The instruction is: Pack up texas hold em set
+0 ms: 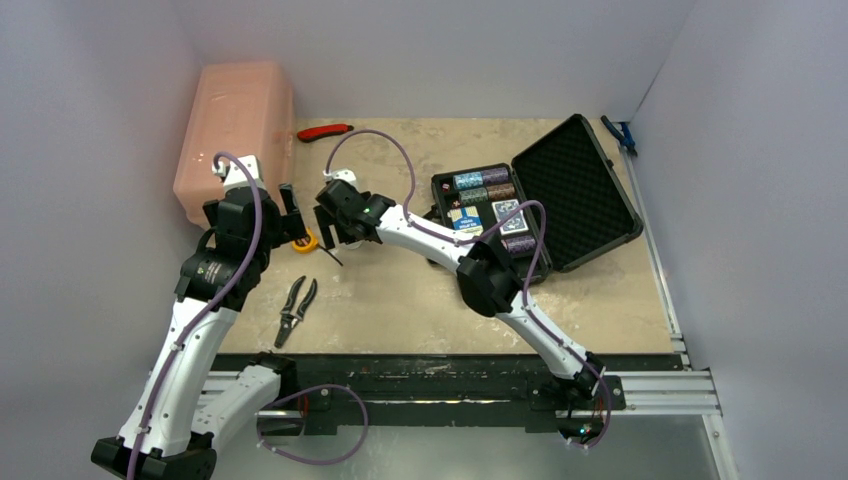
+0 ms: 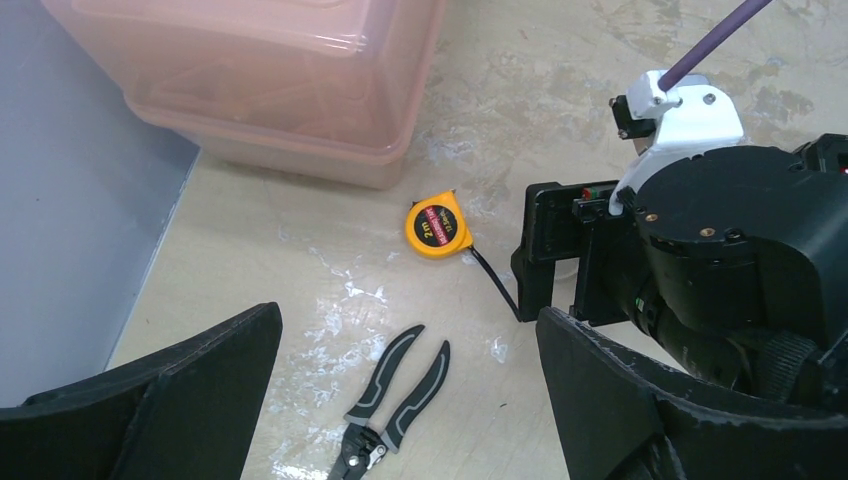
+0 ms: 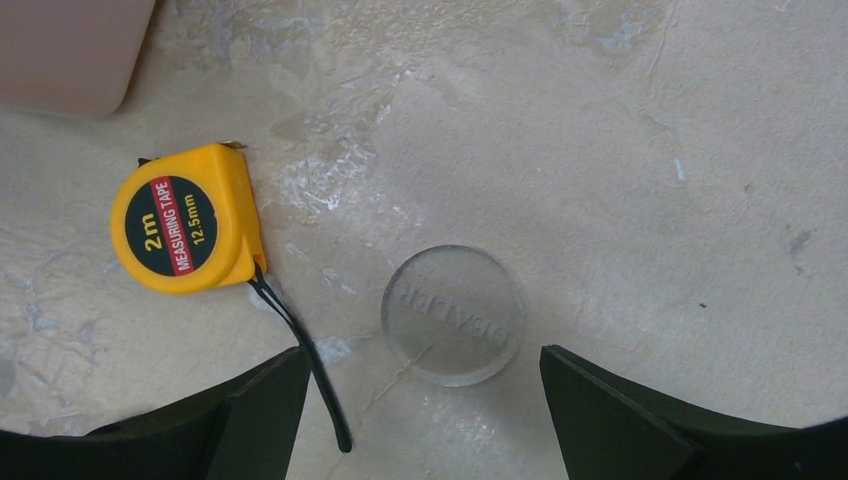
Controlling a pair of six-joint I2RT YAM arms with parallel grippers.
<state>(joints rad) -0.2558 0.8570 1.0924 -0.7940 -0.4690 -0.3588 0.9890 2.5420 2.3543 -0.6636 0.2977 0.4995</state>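
Note:
The black briefcase (image 1: 545, 195) lies open at the right, its foam-lined lid tilted back. Chip rows (image 1: 485, 181) and two blue-backed card decks (image 1: 507, 213) (image 1: 463, 222) sit in its base. A clear round disc marked DEALER (image 3: 452, 314) lies flat on the table left of the case. My right gripper (image 3: 422, 352) is open just above the disc, one finger on each side, not touching it. In the top view it (image 1: 330, 238) reaches far left. My left gripper (image 2: 408, 315) is open and empty, beside it (image 1: 293, 218). The dice and a second disc are not discernible.
A yellow tape measure (image 3: 188, 220) with a black strap lies just left of the disc, also in the left wrist view (image 2: 437, 225). Black-handled pliers (image 2: 395, 400) lie nearer the front. The pink bin (image 1: 235, 135) stands back left, a red-handled tool (image 1: 325, 131) behind.

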